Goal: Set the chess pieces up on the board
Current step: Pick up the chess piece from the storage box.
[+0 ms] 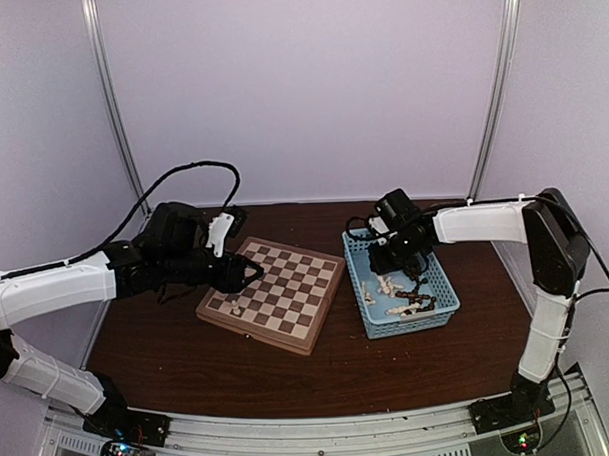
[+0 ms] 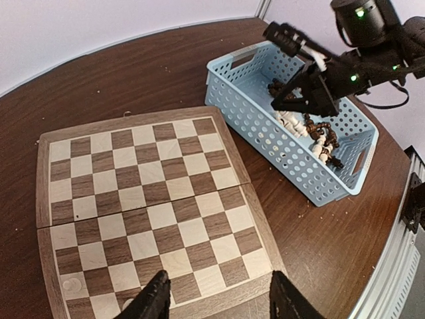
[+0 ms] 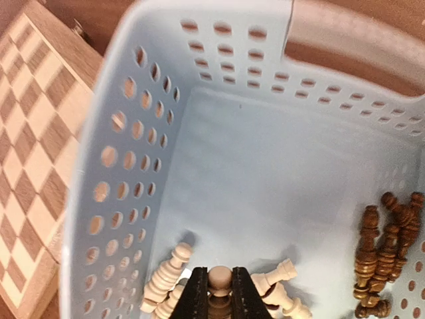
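The board (image 1: 277, 294) lies at the table's middle, with a cream piece (image 1: 232, 310) standing near its left corner. My left gripper (image 2: 219, 296) hovers open over the board (image 2: 153, 199) at one edge, with nothing between its fingers. My right gripper (image 3: 220, 292) reaches down into the light-blue basket (image 3: 133, 166) and is shut on the round head of a cream chess piece (image 3: 220, 278). More cream pieces (image 3: 166, 276) lie heaped beside it. A cluster of dark brown pieces (image 3: 378, 259) lies at the basket's right side. In the top view the right gripper (image 1: 376, 267) is over the basket's back left part.
The basket (image 1: 358, 276) sits just right of the board, its near wall close to the board's rim. The left wrist view shows the right arm (image 2: 358, 60) above the basket (image 2: 265, 126). Dark wooden tabletop (image 1: 189, 362) surrounds both. Flat white walls close off the back.
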### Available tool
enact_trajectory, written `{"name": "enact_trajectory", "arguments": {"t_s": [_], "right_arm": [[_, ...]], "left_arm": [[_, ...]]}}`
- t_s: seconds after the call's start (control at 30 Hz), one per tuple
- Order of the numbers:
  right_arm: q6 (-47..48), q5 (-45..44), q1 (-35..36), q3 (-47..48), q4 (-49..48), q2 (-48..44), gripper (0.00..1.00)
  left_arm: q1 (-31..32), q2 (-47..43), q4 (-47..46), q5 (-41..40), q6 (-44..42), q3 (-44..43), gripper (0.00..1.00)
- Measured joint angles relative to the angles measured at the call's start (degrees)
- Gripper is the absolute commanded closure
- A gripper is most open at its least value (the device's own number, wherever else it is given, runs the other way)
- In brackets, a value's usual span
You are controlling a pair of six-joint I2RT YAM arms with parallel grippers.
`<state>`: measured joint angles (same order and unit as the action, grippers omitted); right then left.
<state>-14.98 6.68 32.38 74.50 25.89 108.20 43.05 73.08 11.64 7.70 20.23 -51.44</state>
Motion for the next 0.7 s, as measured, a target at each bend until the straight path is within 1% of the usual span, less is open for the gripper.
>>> {"name": "enact_trajectory", "arguments": {"t_s": [0.13, 0.37, 0.47, 0.7], "right_arm": [[-0.04, 1.25, 0.0, -4.31, -7.43, -7.89, 0.89], [-1.68, 7.17, 0.02, -10.86, -19.23, -17.11, 0.9], [-4.42, 11.3, 0.13, -13.18, -25.4, -19.52, 0.9], [-14.19, 19.78, 2.69, -18.71, -45.97, -21.31, 0.9]], "left_arm": [[0.0, 0.02, -0.07, 0.94, 0.28, -0.02, 0.48], [0.44, 1.33, -3.21, 3.3, 0.81, -0.02, 0.45], [1.4, 2.6, -6.45, 4.5, 0.81, -0.13, 0.45], [5.05, 6.95, -14.6, 6.56, 1.22, -1.36, 0.42]]}}
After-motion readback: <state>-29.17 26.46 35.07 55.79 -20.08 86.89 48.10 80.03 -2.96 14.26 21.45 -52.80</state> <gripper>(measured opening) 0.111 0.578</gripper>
